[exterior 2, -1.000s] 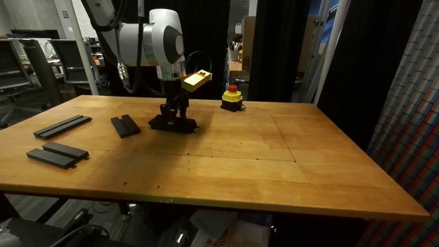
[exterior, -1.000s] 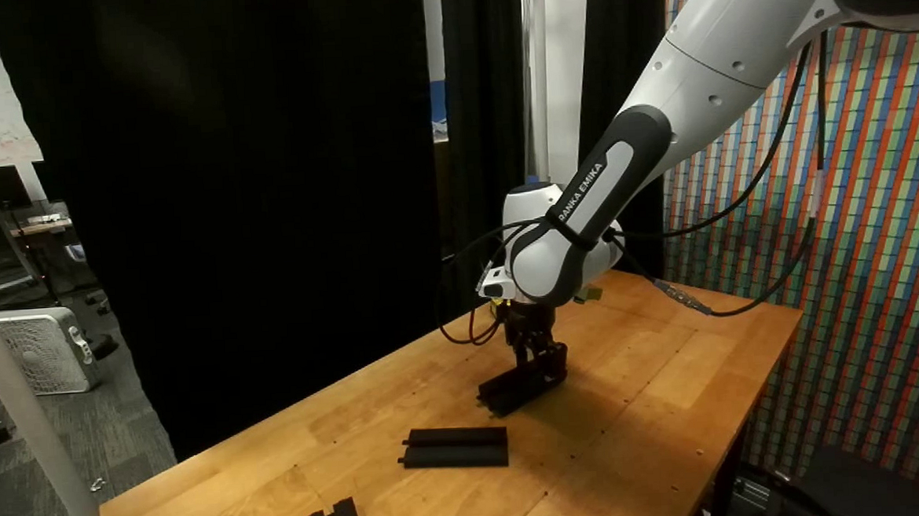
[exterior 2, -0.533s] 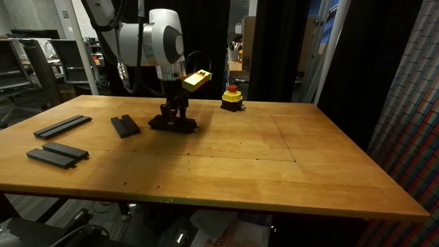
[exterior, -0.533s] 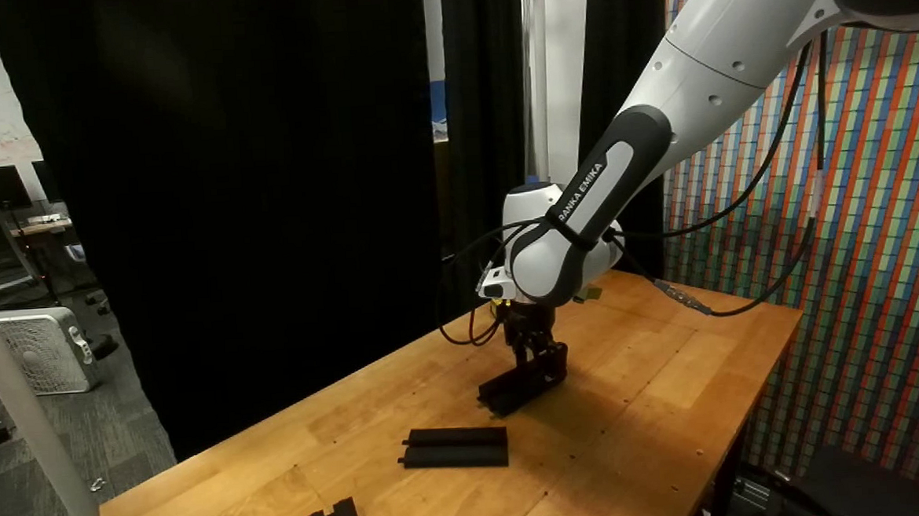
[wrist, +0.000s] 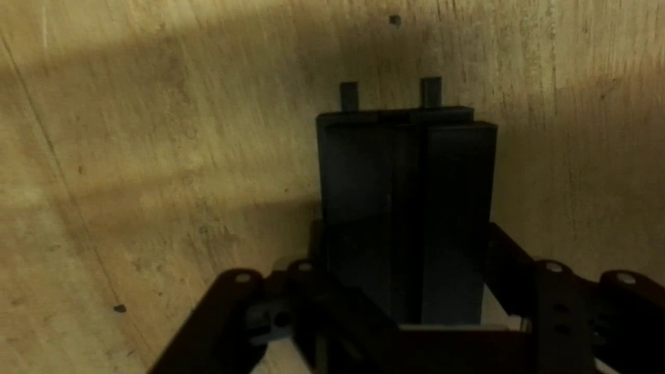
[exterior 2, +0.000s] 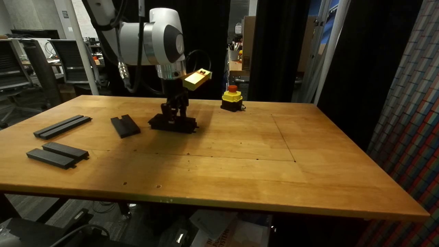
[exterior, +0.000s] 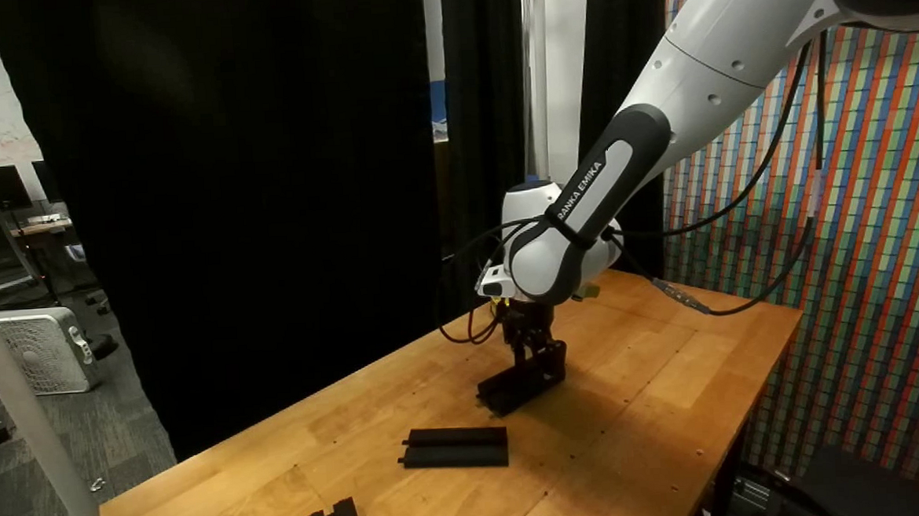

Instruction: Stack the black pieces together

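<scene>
While its fingers (wrist: pixel 511 270) are bracing both long sides of the upper black piece (wrist: pixel 447 208) with no gap showing, the hand (wrist: pixel 405 232) is, as far as the dark wrist view allows, grasping that piece. Directly beneath, on the table (exterior 2: pixel 240 178), the lower black piece (wrist: pixel 441 114) is lying, and the coming move is probably turning on how well the two are lining up: their long axes are running nearly parallel, lengthwise up the wrist view, yet the upper one is sitting a little to the right there, leaving the lower one's end and its tabs (wrist: pixel 431 92) peeping out. The hand is pointing straight down in both exterior views, and the arm (exterior: pixel 702 80) is sloping down towards it. Just beside these two, not touching them, the nearest loose piece (exterior 2: pixel 130 124) is lying flat in an exterior view, its long axis slanting away from theirs, so a later grasp there would likely be needing a turn of the wrist. Farther out, on that same side, a second loose piece (exterior 2: pixel 65 128) and a third loose piece (exterior 2: pixel 53 158) are resting well apart from the hand.
</scene>
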Robot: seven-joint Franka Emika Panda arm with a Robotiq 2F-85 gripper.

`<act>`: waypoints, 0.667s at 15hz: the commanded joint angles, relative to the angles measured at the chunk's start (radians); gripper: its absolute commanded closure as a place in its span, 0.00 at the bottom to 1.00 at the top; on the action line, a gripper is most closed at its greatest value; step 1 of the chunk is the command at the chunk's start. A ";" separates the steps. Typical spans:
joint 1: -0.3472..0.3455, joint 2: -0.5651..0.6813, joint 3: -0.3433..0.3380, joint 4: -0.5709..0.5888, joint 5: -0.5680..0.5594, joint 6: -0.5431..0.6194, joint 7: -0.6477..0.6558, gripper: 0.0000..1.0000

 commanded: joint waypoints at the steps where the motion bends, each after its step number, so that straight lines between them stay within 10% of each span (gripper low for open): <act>1: 0.000 0.006 -0.003 0.023 0.001 0.000 -0.020 0.54; 10: 0.000 0.014 -0.008 0.025 -0.005 0.002 -0.015 0.54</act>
